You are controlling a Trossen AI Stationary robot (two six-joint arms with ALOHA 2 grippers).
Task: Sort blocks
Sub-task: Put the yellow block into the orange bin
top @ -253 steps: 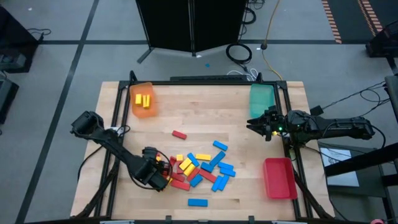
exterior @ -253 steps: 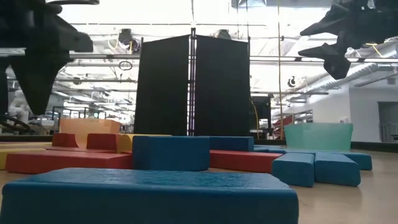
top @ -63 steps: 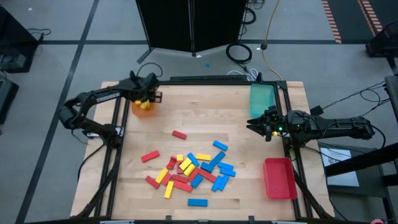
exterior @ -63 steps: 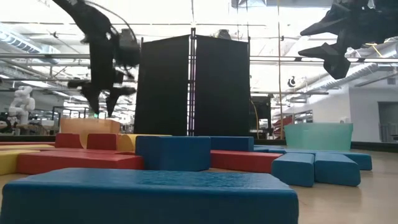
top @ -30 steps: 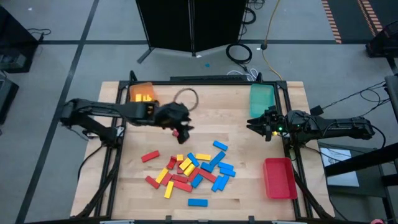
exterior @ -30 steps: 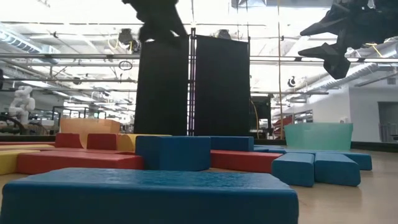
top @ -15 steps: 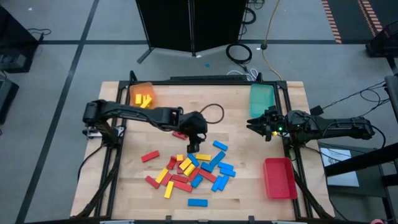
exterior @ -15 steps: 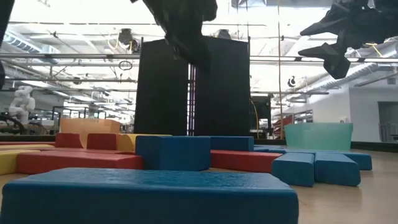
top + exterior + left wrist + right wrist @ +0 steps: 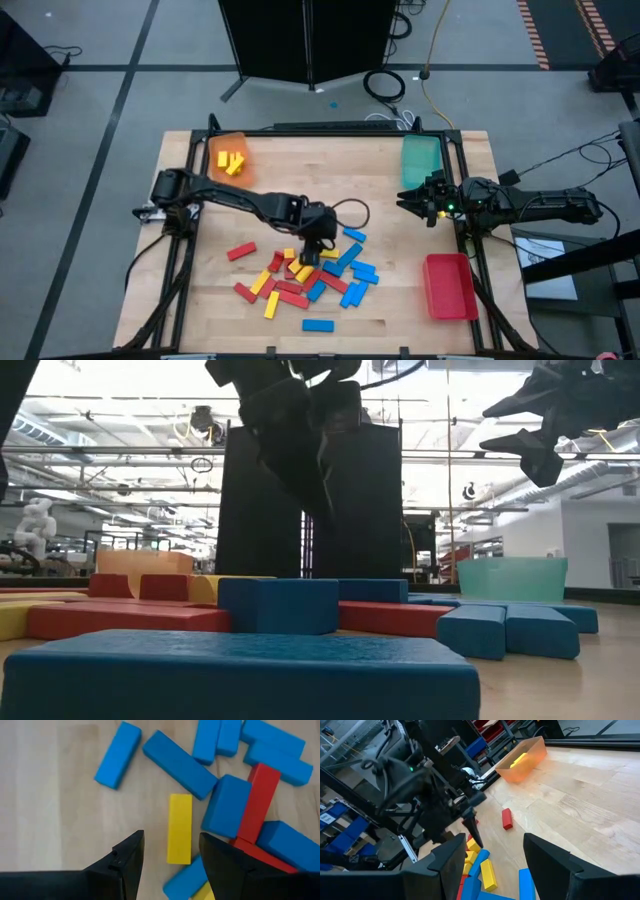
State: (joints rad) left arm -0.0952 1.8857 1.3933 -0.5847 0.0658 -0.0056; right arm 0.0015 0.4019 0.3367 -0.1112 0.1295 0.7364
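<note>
Left hand (image 9: 167, 857) hung open and empty over a yellow block (image 9: 179, 828), fingers straddling it, apparently lined up to grasp. Right hand (image 9: 408, 201) waited open near the teal tray (image 9: 421, 160).

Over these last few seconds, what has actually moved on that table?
The left arm swung from the orange tray back to the block pile; its fingers now hang open above a yellow block. The right gripper stayed beside the teal tray, and the red tray is unchanged.

Blocks (image 9: 305, 275): red/yellow/blue, flat, jumbled pile near table centre-front; few yellow lie in orange tray.
</note>
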